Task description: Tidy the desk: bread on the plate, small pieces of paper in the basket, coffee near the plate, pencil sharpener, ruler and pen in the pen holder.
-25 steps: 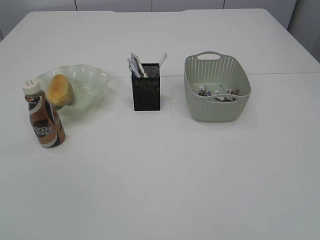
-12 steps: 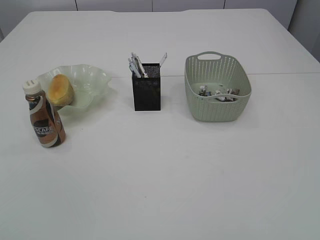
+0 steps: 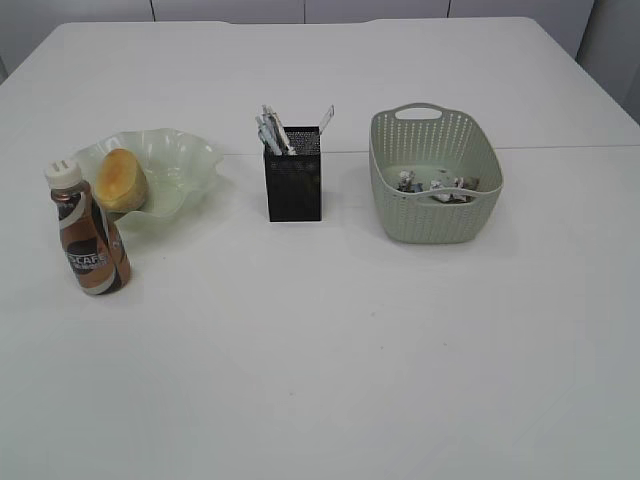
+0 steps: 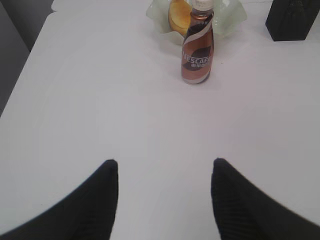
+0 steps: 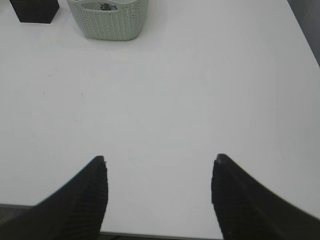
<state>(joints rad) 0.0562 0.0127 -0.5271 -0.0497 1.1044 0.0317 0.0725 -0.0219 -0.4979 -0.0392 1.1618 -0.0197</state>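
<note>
The golden bread (image 3: 120,180) lies in the wavy pale green plate (image 3: 190,160) at the left. Just in front of the plate stands the brown coffee bottle (image 3: 88,235), also in the left wrist view (image 4: 197,50). The black mesh pen holder (image 3: 293,186) in the middle holds pens (image 3: 270,130) and the clear ruler (image 3: 326,117). Crumpled papers (image 3: 435,184) lie inside the grey-green basket (image 3: 433,215). The pencil sharpener is hidden. My left gripper (image 4: 165,162) hangs open over bare desk, short of the bottle. My right gripper (image 5: 160,159) is open near the desk's front edge. Neither shows in the exterior view.
The white desk (image 3: 330,340) stretches wide in front of the row of objects. In the right wrist view the basket (image 5: 110,22) and pen holder (image 5: 35,10) sit far ahead, and the desk's near edge (image 5: 150,234) runs just under the fingers.
</note>
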